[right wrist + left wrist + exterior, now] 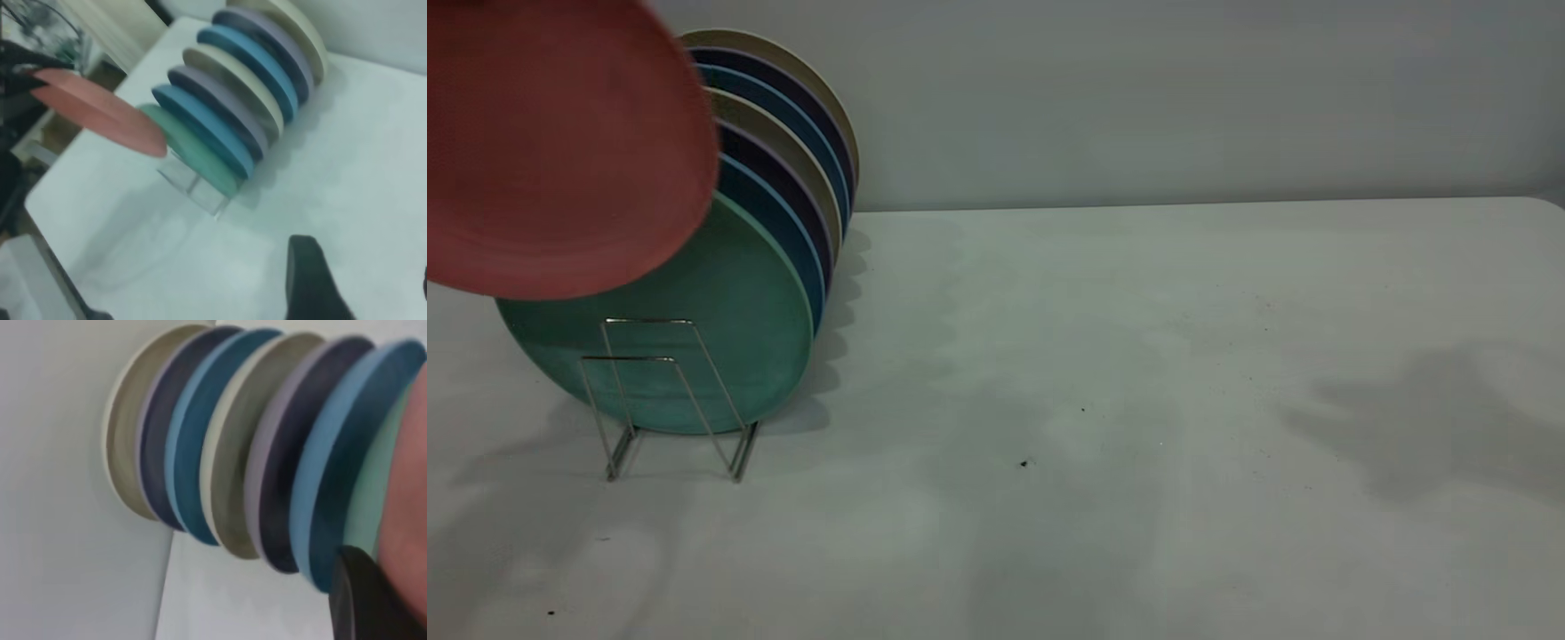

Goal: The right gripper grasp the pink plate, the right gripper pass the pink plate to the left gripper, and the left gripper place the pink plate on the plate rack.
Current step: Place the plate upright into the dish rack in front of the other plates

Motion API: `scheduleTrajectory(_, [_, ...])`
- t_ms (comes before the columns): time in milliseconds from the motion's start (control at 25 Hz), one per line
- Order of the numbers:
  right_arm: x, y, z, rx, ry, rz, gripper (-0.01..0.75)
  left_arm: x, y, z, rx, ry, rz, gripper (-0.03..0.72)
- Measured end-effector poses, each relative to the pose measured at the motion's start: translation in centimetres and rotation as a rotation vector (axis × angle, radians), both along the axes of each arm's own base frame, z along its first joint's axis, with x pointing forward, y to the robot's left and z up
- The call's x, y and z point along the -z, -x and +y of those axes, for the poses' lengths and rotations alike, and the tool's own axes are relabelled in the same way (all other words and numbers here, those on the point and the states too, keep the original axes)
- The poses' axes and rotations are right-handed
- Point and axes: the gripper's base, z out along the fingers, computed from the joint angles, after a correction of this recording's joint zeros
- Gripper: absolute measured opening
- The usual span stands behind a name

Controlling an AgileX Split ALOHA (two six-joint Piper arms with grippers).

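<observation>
The pink plate [560,142] hangs tilted in the air at the far left, above and in front of the green plate [720,338], the front one in the plate rack [627,358]. My left gripper [390,587] is shut on the pink plate's [410,507] edge; one black finger [367,600] shows against it. The gripper is outside the exterior view. In the right wrist view the pink plate [100,110] hovers over the rack's front end [200,190]. My right gripper [363,280] is open and empty, back over the table away from the rack.
Several more plates stand upright in the rack behind the green one: blue [778,222], dark purple [783,178], beige [800,62]. The rack's two front wire loops hold no plate. The white table [1138,400] runs out to the right. A wall stands behind.
</observation>
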Motion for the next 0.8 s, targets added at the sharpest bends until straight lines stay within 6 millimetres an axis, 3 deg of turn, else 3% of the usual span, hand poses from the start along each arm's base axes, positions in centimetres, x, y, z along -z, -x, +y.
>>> scheduleTrajectory(360, [-7.7, 10.7, 1.1, 0.098, 0.148, -0.118, 0.284, 1.5, -0.6, -1.1, 0.286, -0.067, -0.005, 0.086])
scheduleTrajectory(560, [-7.6, 16.7, 2.0, 0.123, 0.17, -0.147, 0.275, 2.6, -1.5, -1.6, 0.334, -0.035, -0.022, 0.086])
scheduleTrajectory(800, [-5.5, 21.5, 2.4, 0.174, 0.223, -0.133, 0.275, 3.4, -2.0, -1.7, 0.326, -0.019, -0.007, 0.086])
